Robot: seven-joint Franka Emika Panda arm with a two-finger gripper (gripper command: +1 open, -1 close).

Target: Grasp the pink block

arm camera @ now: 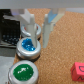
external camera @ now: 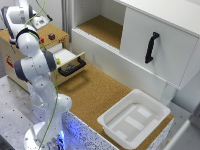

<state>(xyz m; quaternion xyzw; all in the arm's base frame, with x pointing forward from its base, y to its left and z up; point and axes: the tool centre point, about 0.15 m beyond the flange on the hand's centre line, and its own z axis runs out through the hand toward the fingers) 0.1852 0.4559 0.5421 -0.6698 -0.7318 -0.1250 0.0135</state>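
Note:
The pink block point(external camera: 51, 36) is a tiny red cube on top of the small wooden box point(external camera: 60, 32) at the exterior view's left. In the wrist view the block point(arm camera: 78, 69) shows partly, cut off by the picture's edge. My gripper point(arm camera: 37, 25) is open and empty. It hovers over the box top, with its two pale fingers point(arm camera: 50, 22) on either side of the far edge of a blue button point(arm camera: 28, 47). The block lies apart from the fingers, off to one side. In the exterior view the arm point(external camera: 35, 65) hides the gripper.
A green button point(arm camera: 22, 71) sits beside the blue one. The box's drawer with a black handle point(external camera: 71, 67) stands open, with a small yellow piece point(external camera: 58, 61) inside. A white tray point(external camera: 134, 117) lies on the cork table. A large cabinet with a black handle point(external camera: 151, 47) stands behind.

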